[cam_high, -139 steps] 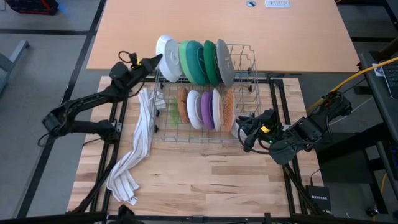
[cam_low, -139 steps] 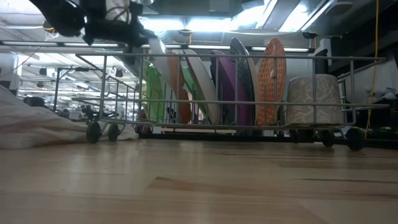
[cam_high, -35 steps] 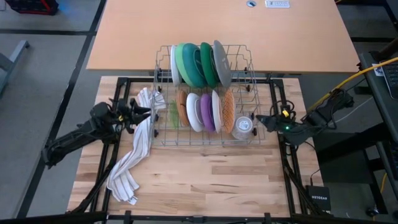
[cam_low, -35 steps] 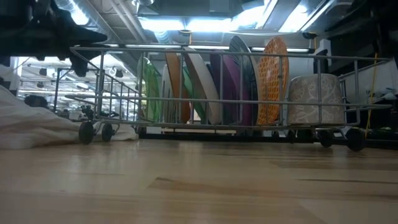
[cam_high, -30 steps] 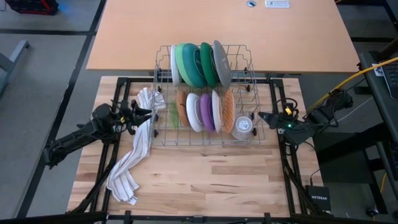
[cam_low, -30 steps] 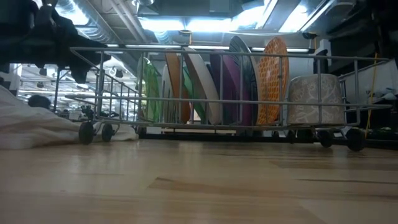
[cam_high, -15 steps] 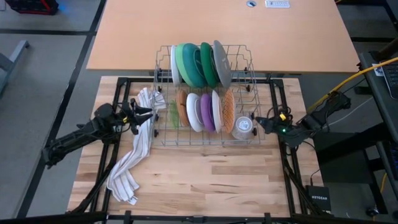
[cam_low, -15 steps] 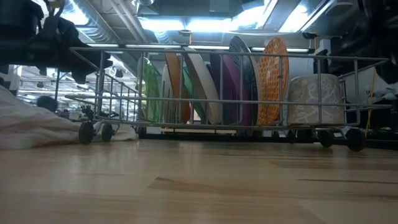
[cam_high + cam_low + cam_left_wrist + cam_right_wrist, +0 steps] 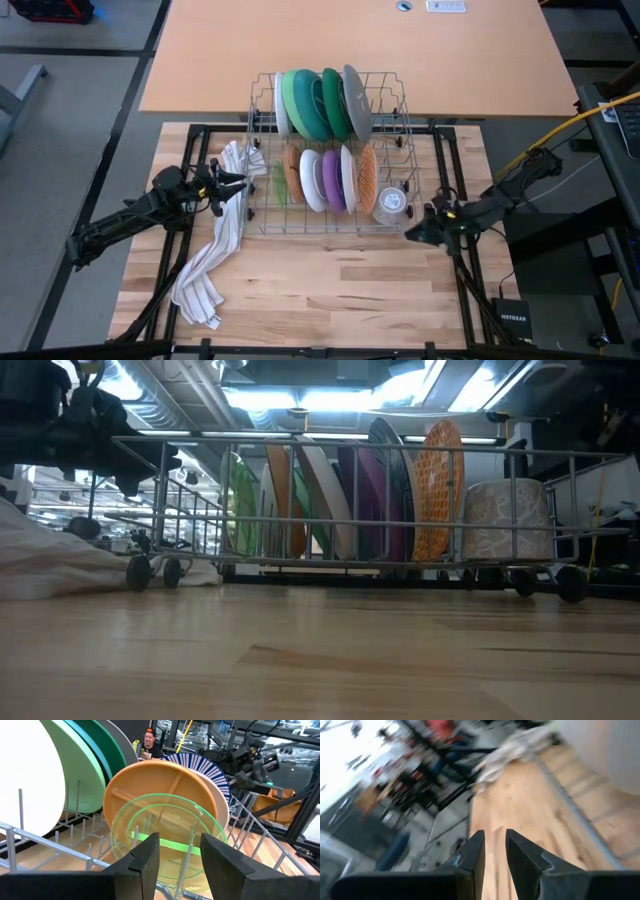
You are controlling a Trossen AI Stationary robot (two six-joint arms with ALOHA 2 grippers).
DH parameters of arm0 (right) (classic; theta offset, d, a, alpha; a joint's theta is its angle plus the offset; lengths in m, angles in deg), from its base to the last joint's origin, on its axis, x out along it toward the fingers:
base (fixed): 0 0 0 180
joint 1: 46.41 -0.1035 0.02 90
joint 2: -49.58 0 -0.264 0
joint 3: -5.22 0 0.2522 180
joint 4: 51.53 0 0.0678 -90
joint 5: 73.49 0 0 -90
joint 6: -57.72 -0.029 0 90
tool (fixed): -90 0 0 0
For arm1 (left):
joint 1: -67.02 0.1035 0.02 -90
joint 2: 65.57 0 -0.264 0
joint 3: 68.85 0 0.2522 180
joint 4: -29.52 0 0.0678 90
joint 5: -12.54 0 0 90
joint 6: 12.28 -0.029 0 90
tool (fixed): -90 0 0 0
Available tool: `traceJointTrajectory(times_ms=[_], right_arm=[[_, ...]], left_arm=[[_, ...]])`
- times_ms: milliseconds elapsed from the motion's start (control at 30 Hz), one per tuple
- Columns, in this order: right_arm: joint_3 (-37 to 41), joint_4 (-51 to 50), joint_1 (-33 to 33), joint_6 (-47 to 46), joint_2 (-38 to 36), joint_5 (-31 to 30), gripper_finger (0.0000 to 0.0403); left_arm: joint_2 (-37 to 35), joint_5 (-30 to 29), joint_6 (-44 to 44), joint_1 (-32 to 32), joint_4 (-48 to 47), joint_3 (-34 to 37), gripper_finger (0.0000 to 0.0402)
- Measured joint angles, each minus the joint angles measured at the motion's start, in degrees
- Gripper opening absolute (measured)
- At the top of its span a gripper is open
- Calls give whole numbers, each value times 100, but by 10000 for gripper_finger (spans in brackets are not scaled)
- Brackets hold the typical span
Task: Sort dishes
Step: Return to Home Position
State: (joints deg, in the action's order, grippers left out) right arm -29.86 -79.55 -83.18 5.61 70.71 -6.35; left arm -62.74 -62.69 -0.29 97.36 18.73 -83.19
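The white plate now stands upright at the end of the back row of the dish rack, just beside the light green plate. A few seconds ago the left jaws were carrying it in over that row. Since then the left arm has drawn back, and the left jaws hang just outside the rack's end wall, above the striped towel. They stand moderately apart and hold nothing. Straight ahead of them, through the wires, is a clear green plate. The orange plate is right behind it, and the blue-and-white striped plate behind that. Off to one side of the tips rise the white and green faces of the back row.

The right arm has moved in the last half second. The right jaws, which pointed toward the glass cup, have swung away to the rack's near corner and now point out across the bare bench. They are narrowly apart and empty, with only wood and a rack wire just beyond the tips.

Every dish in view sits on edge in the rack: the teal plate and grey plate in the back row, the purple plate and orange patterned plate in the front. None lies on the bench. I judge the sorting done, with both arms merely retiring to rest.
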Motion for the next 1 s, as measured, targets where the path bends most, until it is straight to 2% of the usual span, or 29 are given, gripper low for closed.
traceJointTrajectory(times_ms=[100, 233, 367, 467, 533, 800, 1000], right_arm=[[0, -40, 3, 674, -269, 425, 82], [0, -895, 4, 756, -960, 346, 82], [45, -884, 4, 634, -2060, 440, 82], [-95, -881, 17, 784, -2069, 248, 82], [-71, -530, 4, 832, -2092, 445, 82], [846, 1219, 13, 1506, -2093, 465, 82], [1613, 2167, 14, 1366, -2092, 1385, 82]], left_arm=[[-2, 0, -19, 0, -2, 0, 131], [-2, 0, -2, 0, -4, 0, 131], [-4, 0, -3, 0, -4, 2, 131], [3, -2, -3, 0, -2, 2, 131], [19, -13, -1, 0, -11, 2, 131], [68, -54, -1, 0, -15, 2, 131], [68, -52, -1, 0, -17, 2, 131]])
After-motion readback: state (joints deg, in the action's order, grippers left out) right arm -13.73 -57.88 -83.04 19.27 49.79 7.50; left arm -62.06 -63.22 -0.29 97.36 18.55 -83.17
